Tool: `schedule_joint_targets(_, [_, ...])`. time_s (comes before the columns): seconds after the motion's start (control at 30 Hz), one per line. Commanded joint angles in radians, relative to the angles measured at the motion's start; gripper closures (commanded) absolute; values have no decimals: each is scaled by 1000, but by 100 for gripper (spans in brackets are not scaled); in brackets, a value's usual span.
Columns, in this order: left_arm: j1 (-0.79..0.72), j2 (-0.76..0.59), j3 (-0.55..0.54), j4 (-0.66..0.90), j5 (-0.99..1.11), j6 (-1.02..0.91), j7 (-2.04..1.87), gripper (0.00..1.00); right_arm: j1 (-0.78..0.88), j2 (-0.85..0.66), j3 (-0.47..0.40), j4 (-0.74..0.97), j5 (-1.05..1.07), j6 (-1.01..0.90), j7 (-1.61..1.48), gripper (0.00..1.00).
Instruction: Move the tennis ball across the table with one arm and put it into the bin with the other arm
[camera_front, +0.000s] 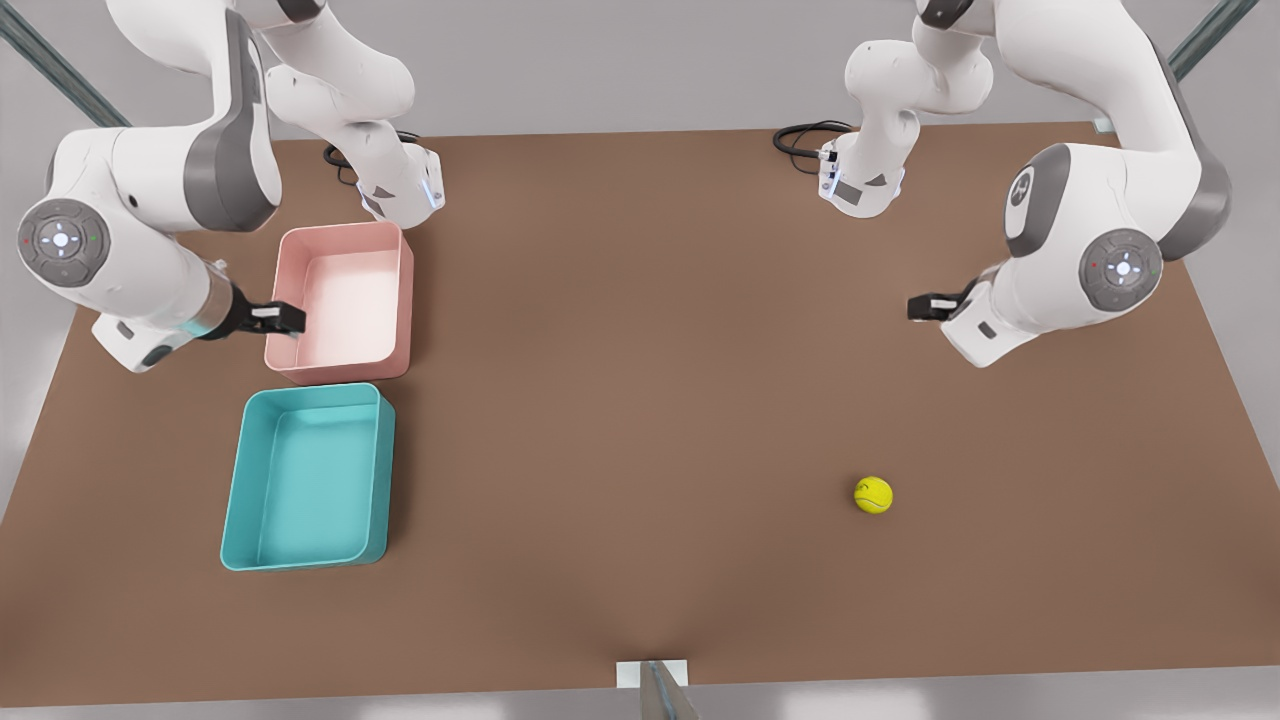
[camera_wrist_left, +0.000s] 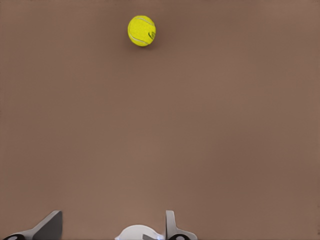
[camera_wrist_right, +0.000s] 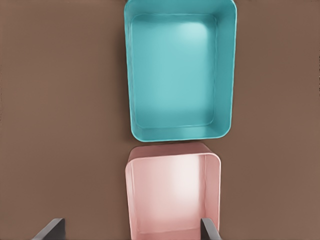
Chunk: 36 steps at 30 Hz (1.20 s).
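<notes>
Clearly, the small yellow-green fuzzy tennis ball (camera_front: 873, 495) lies alone on the flat brown table (camera_front: 620, 420), toward the front view's right and near the table's front edge, well apart from both bins. The left wrist view looks down on this ball (camera_wrist_left: 142, 31), so the arm on the front view's right is the left one. Its black two-finger left gripper (camera_front: 930, 306) hangs above bare table, and the ball lies out in front of the fingers, toward the front edge of the table. In the left wrist view the 2 fingertips (camera_wrist_left: 49, 226) stand wide apart with nothing between them, so the jaws are released. A ball has no long axis, so I judge that the wrist turn matters little; the arm needs only to come forward and down over the ball.

The black two-finger right gripper (camera_front: 277, 318) is on the front view's left, over the left rim of the pink rectangular plastic bin (camera_front: 405, 300). Its fingertips (camera_wrist_right: 50, 229) are also spread and empty. The teal rectangular plastic bin (camera_front: 385, 470) stands just beside the pink one. This arm waits, far from the ball.

The front view gives the whole distance from ball to bins; the right wrist view adds that the pink bin (camera_wrist_right: 172, 195) and the teal bin (camera_wrist_right: 180, 75) are both empty inside.
</notes>
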Motion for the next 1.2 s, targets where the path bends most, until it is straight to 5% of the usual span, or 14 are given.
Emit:
schedule_joint_targets(0.0, [-1,-1,1,0,0,68,-208,0,0,-2,0,-4,2,85,30,0])
schedule_joint_targets(0.03, [-1,4,1,0,-4,67,-210,0,0,-1,0,-4,3,85,36,0])
schedule_joint_targets(0.13, [19,140,1,39,-4,177,-201,70,10,30,0,1,2,85,31,0])
schedule_joint_targets(0.17, [19,197,-5,40,-4,266,-118,79,10,39,0,2,2,90,31,0])
schedule_joint_targets(0.33, [42,374,-10,-6,0,614,787,79,10,67,-2,12,-14,137,28,0])
schedule_joint_targets(0.6, [121,515,-9,-41,0,745,1882,79,12,73,-2,6,-14,134,28,0])
schedule_joint_targets(1.0, [119,599,-9,-35,10,921,1982,79,13,94,0,9,-14,134,28,0])
schedule_joint_targets(1.17, [122,604,-6,-52,83,934,1630,79,13,96,0,9,-14,134,28,0])
